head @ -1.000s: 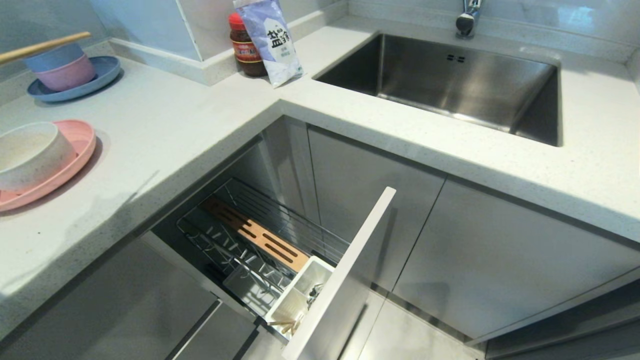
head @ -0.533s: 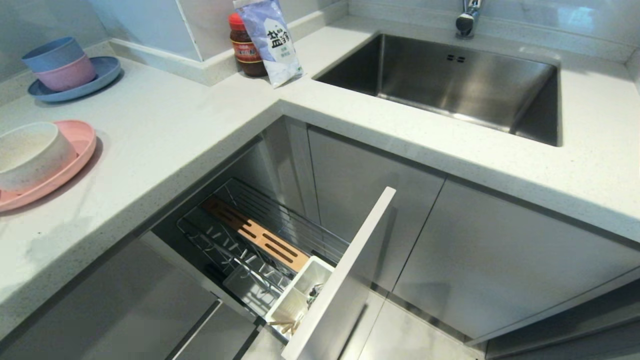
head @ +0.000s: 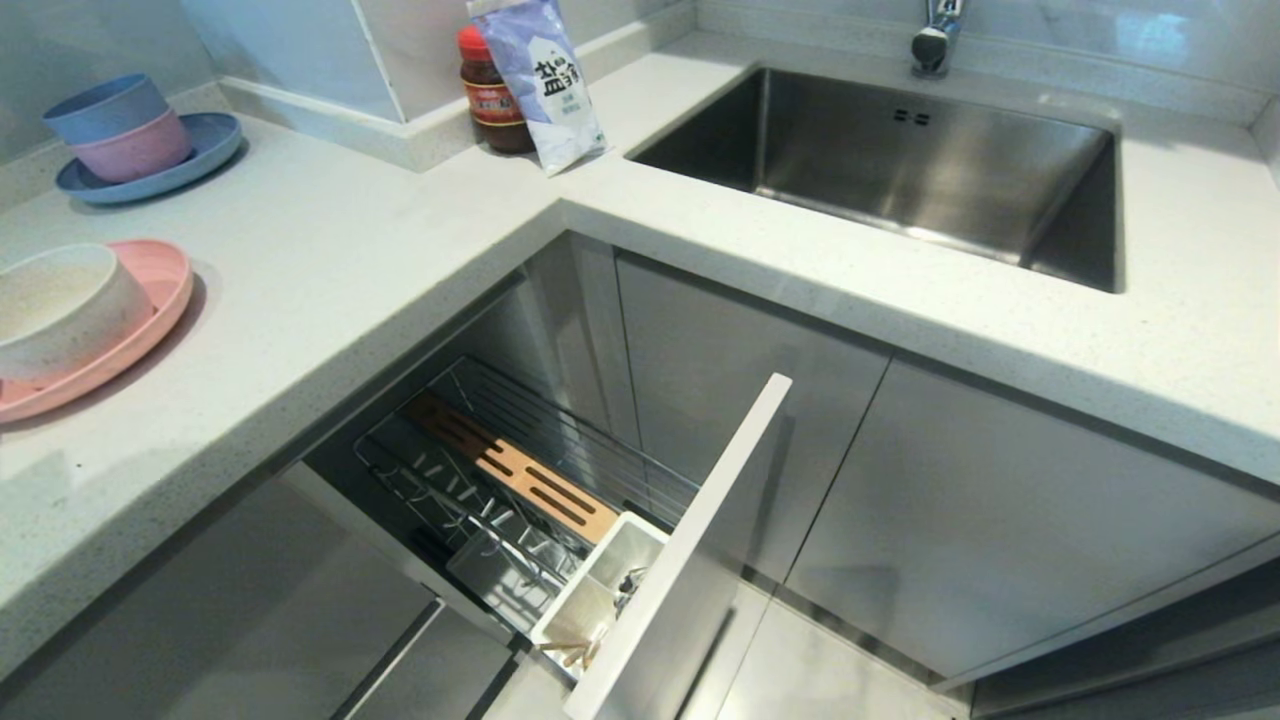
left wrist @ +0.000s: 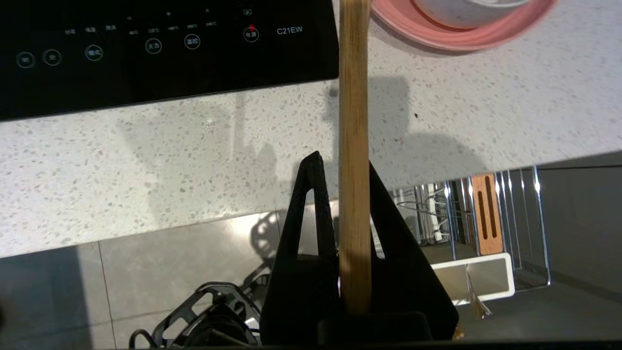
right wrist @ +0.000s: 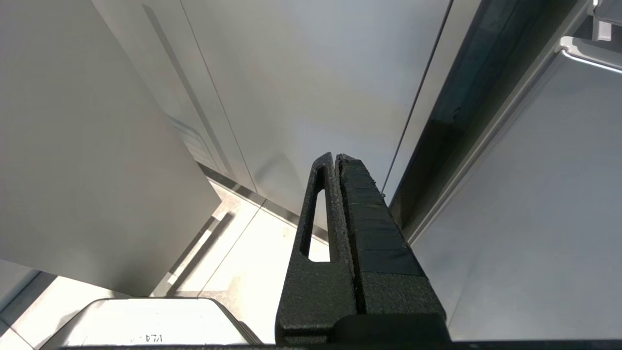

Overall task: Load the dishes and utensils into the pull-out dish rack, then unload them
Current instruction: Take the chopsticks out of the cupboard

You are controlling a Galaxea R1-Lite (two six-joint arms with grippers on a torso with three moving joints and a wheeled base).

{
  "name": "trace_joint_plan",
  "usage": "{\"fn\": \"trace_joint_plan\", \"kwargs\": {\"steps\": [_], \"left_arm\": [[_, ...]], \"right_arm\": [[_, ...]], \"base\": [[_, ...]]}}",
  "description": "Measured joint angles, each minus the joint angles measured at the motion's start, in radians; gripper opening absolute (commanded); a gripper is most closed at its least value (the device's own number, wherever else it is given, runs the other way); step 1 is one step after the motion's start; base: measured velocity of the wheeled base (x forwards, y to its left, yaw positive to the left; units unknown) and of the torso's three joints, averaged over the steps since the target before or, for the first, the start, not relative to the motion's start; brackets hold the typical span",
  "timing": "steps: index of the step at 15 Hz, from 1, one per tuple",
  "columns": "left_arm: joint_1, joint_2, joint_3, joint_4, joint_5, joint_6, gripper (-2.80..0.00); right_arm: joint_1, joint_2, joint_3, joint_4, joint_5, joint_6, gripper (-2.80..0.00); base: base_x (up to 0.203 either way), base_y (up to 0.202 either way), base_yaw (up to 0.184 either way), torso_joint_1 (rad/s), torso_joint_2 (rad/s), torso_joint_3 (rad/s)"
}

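My left gripper (left wrist: 344, 163) is shut on the light wooden chopsticks (left wrist: 354, 121), which stick out past its fingertips over the speckled counter edge. It is outside the head view. The pink plate (head: 160, 290) lies at the counter's left with the off-white bowl (head: 60, 300) on it; both show beside the chopsticks in the left wrist view. The pull-out dish rack (head: 590, 450) stands open below, with wood strip (head: 520, 475), white cutlery cup (head: 640, 535) and grey front panel (head: 690, 560). Slim items lean in the cup; I cannot make out the fork. My right gripper (right wrist: 336, 156) hangs shut and empty by the cabinet fronts.
A blue plate with stacked blue and pink bowls (head: 130, 140) sits at the back left. A sauce jar (head: 485, 100) and a salt bag (head: 545, 80) stand in the corner, beside the steel sink (head: 900, 170). A black induction hob (left wrist: 146, 48) lies in the counter near my left gripper.
The chopsticks' tip, seen a second ago at the head view's upper left above the blue bowl, has left that view. The arm's shadow on the counter has slid toward the lower left.
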Motion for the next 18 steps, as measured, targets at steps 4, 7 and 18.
{"fn": "trace_joint_plan", "kwargs": {"steps": [4,7,18], "left_arm": [[0.026,0.087,0.089,-0.119,-0.001,-0.011,-2.80],[0.073,0.154,0.192,-0.289,-0.010,-0.006,-2.80],[0.204,0.274,0.214,-0.346,-0.165,0.136,-2.80]], "right_arm": [[0.000,0.000,0.000,0.000,0.000,0.000,-2.80],[0.000,0.000,0.000,0.000,0.000,0.000,-2.80],[0.000,0.000,0.000,0.000,0.000,0.000,-2.80]], "base": [[0.000,0.000,0.000,0.000,0.00,0.000],[0.000,0.000,0.000,0.000,0.00,0.000],[0.000,0.000,0.000,0.000,0.00,0.000]]}}
